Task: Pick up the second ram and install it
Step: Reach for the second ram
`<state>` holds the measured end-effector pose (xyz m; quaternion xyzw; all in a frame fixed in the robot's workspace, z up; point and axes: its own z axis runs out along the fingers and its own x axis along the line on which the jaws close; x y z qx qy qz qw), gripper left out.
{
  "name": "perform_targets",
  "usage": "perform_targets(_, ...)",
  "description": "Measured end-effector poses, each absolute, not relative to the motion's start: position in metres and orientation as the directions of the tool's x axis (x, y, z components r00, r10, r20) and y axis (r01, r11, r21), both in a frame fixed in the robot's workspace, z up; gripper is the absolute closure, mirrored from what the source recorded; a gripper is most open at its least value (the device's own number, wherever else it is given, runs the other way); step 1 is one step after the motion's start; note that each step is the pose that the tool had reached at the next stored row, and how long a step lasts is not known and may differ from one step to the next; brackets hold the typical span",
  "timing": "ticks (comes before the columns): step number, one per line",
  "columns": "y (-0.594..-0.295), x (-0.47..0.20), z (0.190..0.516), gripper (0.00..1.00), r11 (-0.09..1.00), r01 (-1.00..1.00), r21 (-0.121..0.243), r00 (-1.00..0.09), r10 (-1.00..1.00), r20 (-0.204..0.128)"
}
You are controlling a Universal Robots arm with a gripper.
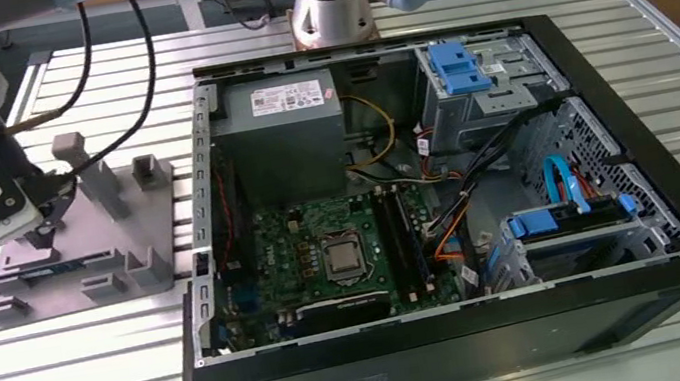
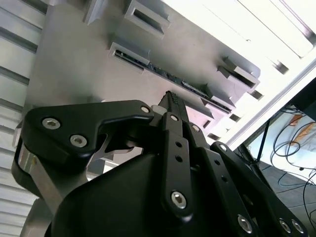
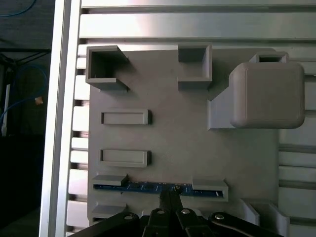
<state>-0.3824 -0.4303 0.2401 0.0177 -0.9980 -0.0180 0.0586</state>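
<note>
Over the grey moulded holder tray (image 3: 173, 148): my black pincer (image 3: 170, 194) closed, empty, just above the second ram (image 3: 143, 187), a thin blue-green stick standing edgewise in its slot. Likely light, stiff, fragile; pinch the flat faces mid-length.

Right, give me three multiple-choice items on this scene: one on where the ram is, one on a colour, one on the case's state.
1. The ram by the gripper sits:
A) in the grey fixture
B) on the floor
C) in a person's hand

2. The drive brackets in the case are:
A) red
B) blue
C) yellow

3. The case is:
A) closed
B) open, with the board showing
C) standing on end

Answers:
1 A: in both wrist views the ram stands on edge in a fixture slot, right at the gripper's tip.
2 B: the exterior view shows blue brackets on the drive cages.
3 B: the case lies flat with its side off, so the board and cables are in plain sight.
</note>
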Motion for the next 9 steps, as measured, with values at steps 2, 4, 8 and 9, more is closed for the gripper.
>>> perform_targets(2,-0.4307,-0.3831,0.2365,0.9,0.999,-0.029,0.038,-0.993,-0.033,0.116)
perform_targets(4,-0.4313,-0.3838,0.2329,0.9,0.999,-0.027,0.038,-0.993,-0.031,0.116)
perform_targets(8,-0.4316,-0.3841,0.2298,0.9,0.999,-0.027,0.038,-0.993,-0.031,0.116)
perform_targets(9,-0.4316,-0.3841,0.2298,0.9,0.999,-0.027,0.038,-0.993,-0.031,0.116)
